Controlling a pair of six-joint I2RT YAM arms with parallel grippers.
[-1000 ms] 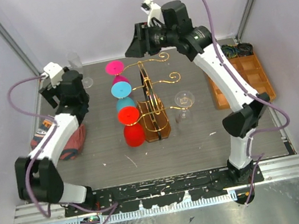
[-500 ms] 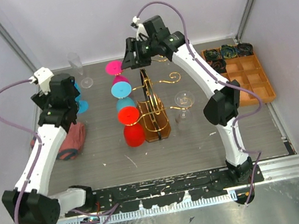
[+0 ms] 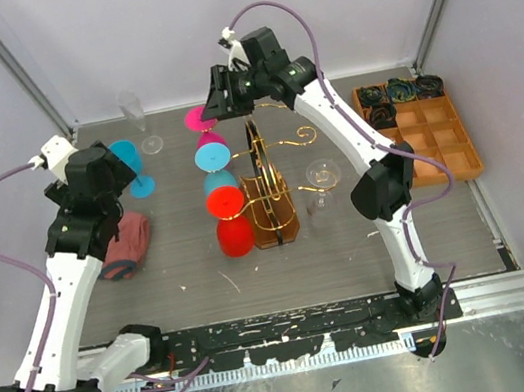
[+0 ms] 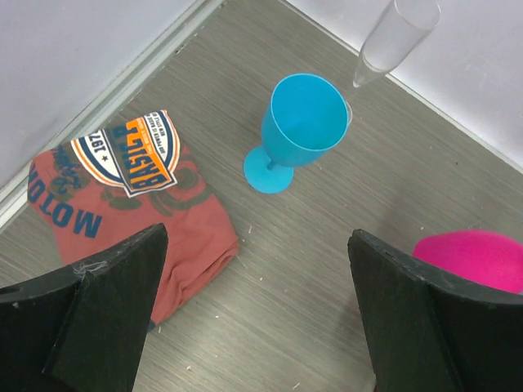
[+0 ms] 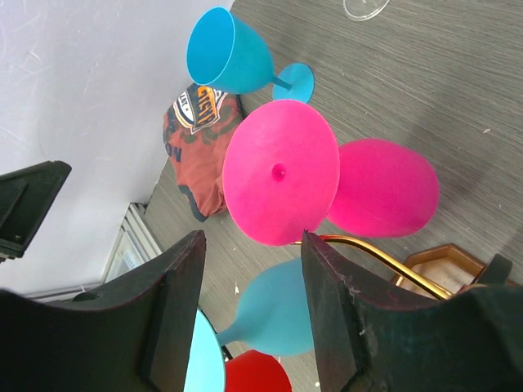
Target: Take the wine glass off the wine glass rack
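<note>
The gold wire wine glass rack (image 3: 269, 179) stands mid-table on its brown base. Several wine glasses hang upside down on its left side: pink (image 3: 200, 119) at the top, then light blue (image 3: 211, 151) and red (image 3: 226, 202). My right gripper (image 3: 217, 102) hovers open just behind the pink glass. In the right wrist view the pink glass's round foot (image 5: 282, 173) sits just beyond my right gripper (image 5: 252, 241), not between the fingers. A gold rack arm (image 5: 384, 253) runs under the pink bowl. My left gripper (image 4: 257, 237) is wide open and empty over the table.
A blue goblet (image 4: 302, 126) stands upright near the folded red T-shirt (image 4: 131, 204). A clear flute (image 3: 134, 112) stands at the back wall. A clear glass (image 3: 322, 177) sits right of the rack. An orange compartment tray (image 3: 433, 130) lies at far right.
My right gripper moved left and down toward the pink glass, its jaws narrowing. My left arm drew back to the left, uncovering the blue goblet.
</note>
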